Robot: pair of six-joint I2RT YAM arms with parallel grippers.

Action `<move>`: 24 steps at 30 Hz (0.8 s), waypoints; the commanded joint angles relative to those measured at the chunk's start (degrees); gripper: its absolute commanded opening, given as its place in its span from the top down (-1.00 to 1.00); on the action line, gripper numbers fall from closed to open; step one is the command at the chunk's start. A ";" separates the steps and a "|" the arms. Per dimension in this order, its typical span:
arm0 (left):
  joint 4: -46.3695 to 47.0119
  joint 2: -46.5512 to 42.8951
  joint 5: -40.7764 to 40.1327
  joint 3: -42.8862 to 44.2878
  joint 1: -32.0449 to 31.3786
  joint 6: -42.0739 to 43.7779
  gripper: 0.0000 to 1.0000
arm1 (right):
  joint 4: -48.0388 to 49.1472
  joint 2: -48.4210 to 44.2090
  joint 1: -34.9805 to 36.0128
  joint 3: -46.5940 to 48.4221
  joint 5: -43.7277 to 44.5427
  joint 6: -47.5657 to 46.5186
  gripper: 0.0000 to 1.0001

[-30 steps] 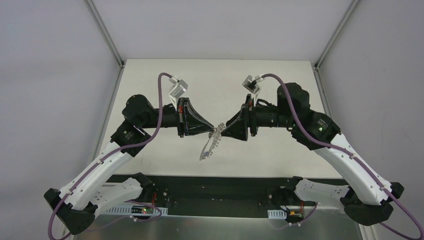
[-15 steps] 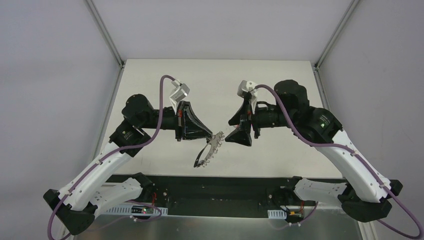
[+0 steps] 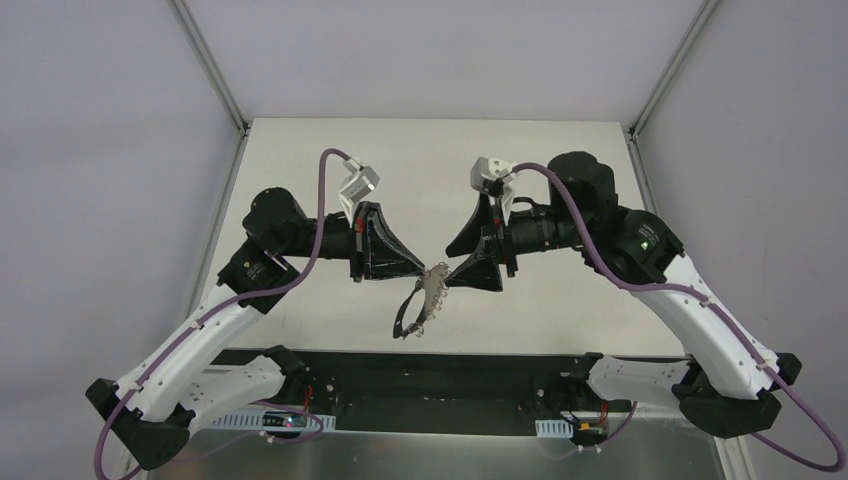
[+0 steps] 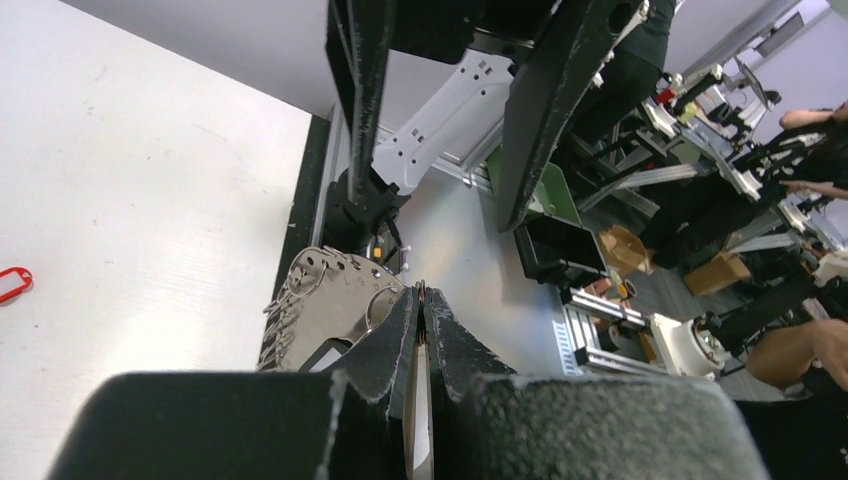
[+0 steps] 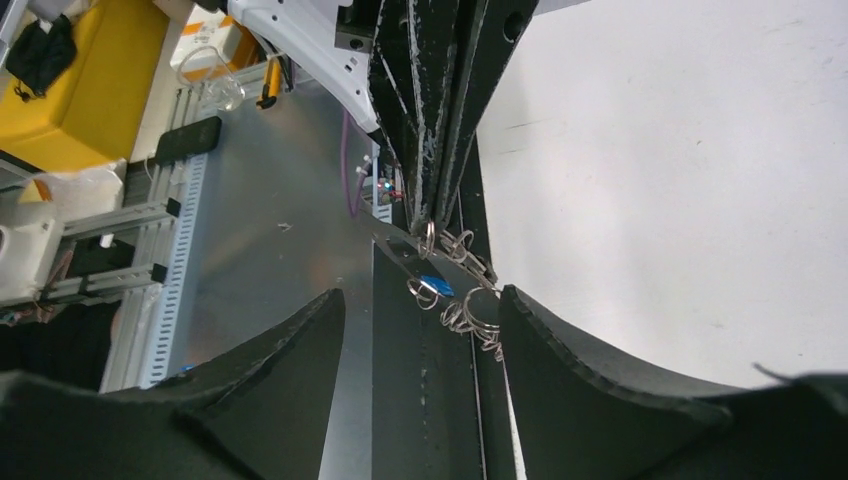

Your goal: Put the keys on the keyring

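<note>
My left gripper (image 3: 428,271) is shut on the top of the keyring (image 3: 413,305), a silvery piece fringed with small wire rings that hangs above the table's near edge. In the left wrist view its fingertips (image 4: 421,292) pinch a thin ring beside the keyring's flat metal part (image 4: 325,295). My right gripper (image 3: 452,272) faces it, open. In the right wrist view the keyring's small rings (image 5: 470,312) and a bright blue key (image 5: 436,287) hang between my right gripper's (image 5: 422,293) spread fingers, close to the right-hand finger (image 5: 560,340). A red key (image 4: 12,283) lies on the white table.
The white table (image 3: 430,170) has grey walls at the back and both sides. A black strip (image 3: 430,365) with the arm bases runs along its near edge, right under the hanging keyring. Both arms reach inward and nearly meet at mid-table.
My right gripper drew back and turned, then came in again to the keyring. The left gripper dipped slightly, and the keyring now hangs lower and more upright.
</note>
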 commanded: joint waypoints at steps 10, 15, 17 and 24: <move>3.13 -2.97 -18.68 0.01 -0.10 -7.15 1.00 | 18.92 -3.70 0.34 -6.56 6.18 26.84 0.06; 4.81 -3.06 -21.76 -1.02 -0.10 -10.34 1.00 | 23.93 -3.17 0.45 -8.08 10.05 33.52 0.09; 5.39 -3.29 -23.28 -1.65 -0.12 -11.60 1.00 | 26.00 -2.78 0.47 -8.92 11.63 36.09 0.10; 6.72 -4.81 -26.95 -3.49 -0.08 -14.25 1.00 | 27.69 -1.32 0.55 -9.71 15.21 38.70 0.12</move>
